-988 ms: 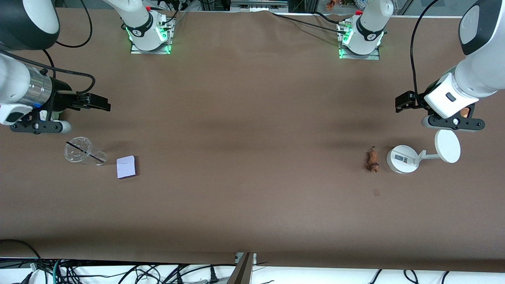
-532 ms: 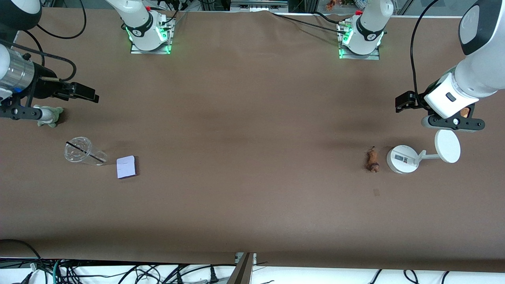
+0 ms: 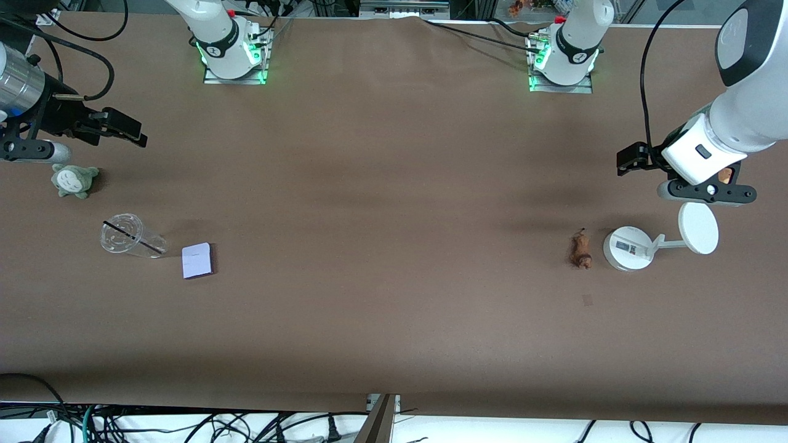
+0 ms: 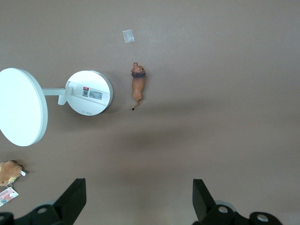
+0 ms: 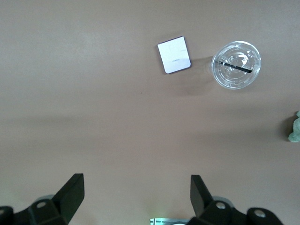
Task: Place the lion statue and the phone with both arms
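The lion statue [image 3: 580, 249] is a small brown-orange figurine lying on the table beside the white stand, toward the left arm's end; it also shows in the left wrist view [image 4: 138, 86]. The phone [image 3: 197, 260] is a pale lavender slab lying flat toward the right arm's end, beside a clear cup; it also shows in the right wrist view [image 5: 174, 55]. My left gripper [image 3: 629, 161] is open and empty, up over bare table. My right gripper [image 3: 123, 128] is open and empty, up over bare table at its end.
A white round-based stand [image 3: 628, 248] with a disc [image 3: 698, 227] stands next to the lion. A clear cup [image 3: 126, 235] with a dark straw lies by the phone. A grey-green plush [image 3: 72, 180] sits near the right gripper. A brown plush [image 4: 9, 172] lies under the left arm.
My right arm has drawn back toward the table's end and its base side, uncovering the grey-green plush. The left arm has not moved.
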Action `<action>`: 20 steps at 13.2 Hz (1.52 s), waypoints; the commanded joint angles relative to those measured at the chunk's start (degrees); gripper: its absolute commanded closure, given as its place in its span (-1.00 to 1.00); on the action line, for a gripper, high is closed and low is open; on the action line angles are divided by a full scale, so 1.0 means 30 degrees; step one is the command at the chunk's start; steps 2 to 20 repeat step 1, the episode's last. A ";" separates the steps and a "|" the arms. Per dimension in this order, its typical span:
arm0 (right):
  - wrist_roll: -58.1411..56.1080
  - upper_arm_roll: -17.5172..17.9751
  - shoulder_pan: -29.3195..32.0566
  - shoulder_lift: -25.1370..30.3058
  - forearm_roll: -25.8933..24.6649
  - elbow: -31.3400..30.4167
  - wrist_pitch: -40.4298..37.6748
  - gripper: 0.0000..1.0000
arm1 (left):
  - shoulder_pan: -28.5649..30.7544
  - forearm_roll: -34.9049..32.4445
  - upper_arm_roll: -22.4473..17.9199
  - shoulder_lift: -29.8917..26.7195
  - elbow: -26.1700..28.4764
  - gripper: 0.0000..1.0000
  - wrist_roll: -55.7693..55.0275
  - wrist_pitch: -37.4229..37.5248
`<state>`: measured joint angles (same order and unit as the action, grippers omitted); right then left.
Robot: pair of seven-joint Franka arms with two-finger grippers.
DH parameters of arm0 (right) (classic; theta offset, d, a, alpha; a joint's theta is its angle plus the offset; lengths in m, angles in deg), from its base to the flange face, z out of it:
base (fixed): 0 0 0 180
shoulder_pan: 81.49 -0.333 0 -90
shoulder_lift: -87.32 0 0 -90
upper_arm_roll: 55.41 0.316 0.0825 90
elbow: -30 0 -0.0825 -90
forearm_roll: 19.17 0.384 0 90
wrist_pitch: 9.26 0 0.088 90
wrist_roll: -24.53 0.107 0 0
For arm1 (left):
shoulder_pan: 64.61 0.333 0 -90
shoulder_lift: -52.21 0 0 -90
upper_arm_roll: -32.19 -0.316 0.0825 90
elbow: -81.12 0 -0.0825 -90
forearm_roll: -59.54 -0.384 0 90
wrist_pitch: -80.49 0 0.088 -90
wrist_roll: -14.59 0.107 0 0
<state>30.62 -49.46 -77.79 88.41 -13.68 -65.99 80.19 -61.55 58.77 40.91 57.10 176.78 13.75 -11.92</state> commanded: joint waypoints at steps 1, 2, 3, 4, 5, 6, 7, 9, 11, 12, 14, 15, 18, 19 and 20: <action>-0.0274 0.0419 0.0436 0.0284 -0.0306 -0.0406 0.0301 -0.99 | -0.0026 0.0052 -0.0037 0.0100 -0.0158 -1.00 0.0164 -0.0075; -0.0274 0.0419 0.0436 0.0284 -0.0306 -0.0406 0.0301 -0.99 | -0.0026 0.0052 -0.0037 0.0100 -0.0158 -1.00 0.0164 -0.0075; -0.0274 0.0419 0.0436 0.0284 -0.0306 -0.0406 0.0301 -0.99 | -0.0026 0.0052 -0.0037 0.0100 -0.0158 -1.00 0.0164 -0.0075; -0.0274 0.0419 0.0436 0.0284 -0.0306 -0.0406 0.0301 -0.99 | -0.0026 0.0052 -0.0037 0.0100 -0.0158 -1.00 0.0164 -0.0075; -0.0274 0.0419 0.0436 0.0284 -0.0306 -0.0406 0.0301 -0.99 | -0.0026 0.0052 -0.0037 0.0100 -0.0158 -1.00 0.0164 -0.0075; -0.0274 0.0419 0.0436 0.0284 -0.0306 -0.0406 0.0301 -0.99 | -0.0026 0.0052 -0.0037 0.0100 -0.0158 -1.00 0.0164 -0.0075; -0.0274 0.0419 0.0436 0.0284 -0.0306 -0.0406 0.0301 -0.99 | -0.0026 0.0052 -0.0037 0.0100 -0.0158 -1.00 0.0164 -0.0075; -0.0274 0.0419 0.0436 0.0284 -0.0306 -0.0406 0.0301 -0.99 | -0.0026 0.0052 -0.0037 0.0100 -0.0158 -1.00 0.0164 -0.0075; -0.0274 0.0419 0.0436 0.0284 -0.0306 -0.0406 0.0301 -0.99 | -0.0026 0.0052 -0.0037 0.0100 -0.0158 -1.00 0.0164 -0.0075; -0.0274 0.0419 0.0436 0.0284 -0.0306 -0.0406 0.0301 -0.99 | -0.0026 0.0052 -0.0037 0.0100 -0.0158 -1.00 0.0164 -0.0075; -0.0274 0.0419 0.0436 0.0284 -0.0306 -0.0406 0.0301 -0.99 | -0.0026 0.0052 -0.0037 0.0100 -0.0158 -1.00 0.0164 -0.0075; -0.0274 0.0419 0.0436 0.0284 -0.0306 -0.0406 0.0301 -0.99 | -0.0026 0.0052 -0.0037 0.0100 -0.0158 -1.00 0.0164 -0.0075; -0.0274 0.0419 0.0436 0.0284 -0.0306 -0.0406 0.0301 -0.99 | -0.0026 0.0052 -0.0037 0.0100 -0.0158 -1.00 0.0164 -0.0075; -0.0274 0.0419 0.0436 0.0284 -0.0306 -0.0406 0.0301 -0.99 | -0.0026 0.0052 -0.0037 0.0100 -0.0158 -1.00 0.0164 -0.0075; -0.0274 0.0419 0.0436 0.0284 -0.0306 -0.0406 0.0301 -0.99 | -0.0026 0.0052 -0.0037 0.0100 -0.0158 -1.00 0.0164 -0.0075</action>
